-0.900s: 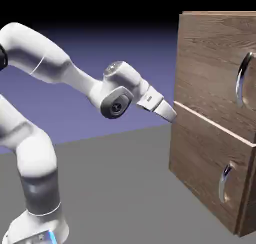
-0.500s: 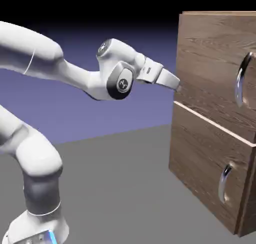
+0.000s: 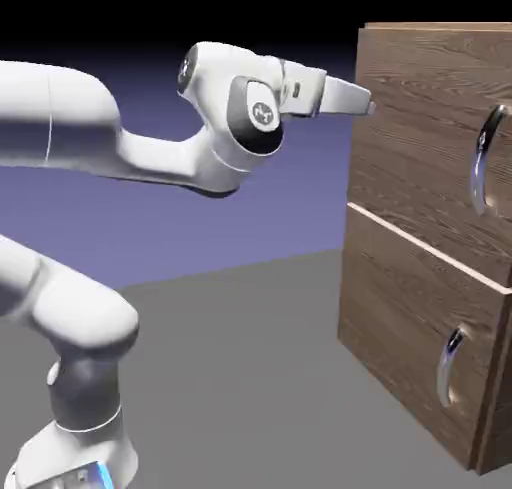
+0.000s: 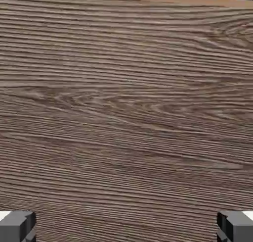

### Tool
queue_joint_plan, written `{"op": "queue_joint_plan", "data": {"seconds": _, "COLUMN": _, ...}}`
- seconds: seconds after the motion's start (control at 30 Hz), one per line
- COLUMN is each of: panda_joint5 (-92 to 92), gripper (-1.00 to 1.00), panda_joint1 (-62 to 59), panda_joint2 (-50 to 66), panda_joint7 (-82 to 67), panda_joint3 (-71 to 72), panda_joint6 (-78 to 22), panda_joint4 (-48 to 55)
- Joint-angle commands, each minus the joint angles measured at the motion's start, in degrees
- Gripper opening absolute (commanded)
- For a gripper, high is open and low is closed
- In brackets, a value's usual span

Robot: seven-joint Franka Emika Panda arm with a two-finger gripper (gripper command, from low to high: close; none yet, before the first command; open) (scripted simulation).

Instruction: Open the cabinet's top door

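Cabinet (image 3: 420,307): brown wood, matt, its grain running in fine dark streaks.
Top door (image 3: 425,137): the same wood-grain finish; in the hand view (image 4: 126,112) the grain fills the picture in close horizontal lines with a few swirls.
Seam (image 3: 420,245): a paler, bare-wood strip between the two front panels.
Long handle (image 3: 483,162): polished silver metal, mirror-bright.
Short handle (image 3: 449,365): the same shiny metal.
Arm (image 3: 120,147): smooth white plastic, softly glossy, with grey joint caps.
Fingertips (image 4: 17,226): flat matt grey.
Floor (image 3: 230,377): plain matt grey.
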Motion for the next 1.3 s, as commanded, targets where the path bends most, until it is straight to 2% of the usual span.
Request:
{"op": "queue_joint_plan", "data": {"seconds": 0.0, "panda_joint5": -2.50, "gripper": 0.00, "panda_joint1": 1.08, "panda_joint2": -0.56, "panda_joint7": 1.49, "panda_joint3": -1.29, "panda_joint6": 0.04, "panda_joint4": 0.72}}
{"op": "queue_joint_plan", "data": {"seconds": 0.87, "panda_joint5": -67.28, "gripper": 0.00, "panda_joint1": 29.09, "panda_joint2": -15.02, "panda_joint7": 40.23, "panda_joint3": -34.77, "panda_joint6": 1.09, "panda_joint4": 19.34}}
{"op": "queue_joint_plan", "data": {"seconds": 1.1, "panda_joint5": -69.33, "gripper": 0.00, "panda_joint1": 39.59, "panda_joint2": -14.74, "panda_joint7": 40.21, "panda_joint3": -39.56, "panda_joint6": -0.66, "panda_joint4": 27.10}}
{"op": "queue_joint_plan", "data": {"seconds": 1.13, "panda_joint5": -69.33, "gripper": -1.00, "panda_joint1": 39.59, "panda_joint2": -14.74, "panda_joint7": 40.21, "panda_joint3": -39.56, "panda_joint6": -0.66, "panda_joint4": 27.10}}
{"op": "queue_joint_plan", "data": {"seconds": 1.27, "panda_joint5": -70.69, "gripper": -1.00, "panda_joint1": 34.23, "panda_joint2": -16.10, "panda_joint7": 42.23, "panda_joint3": -35.64, "panda_joint6": -5.90, "panda_joint4": 20.88}}
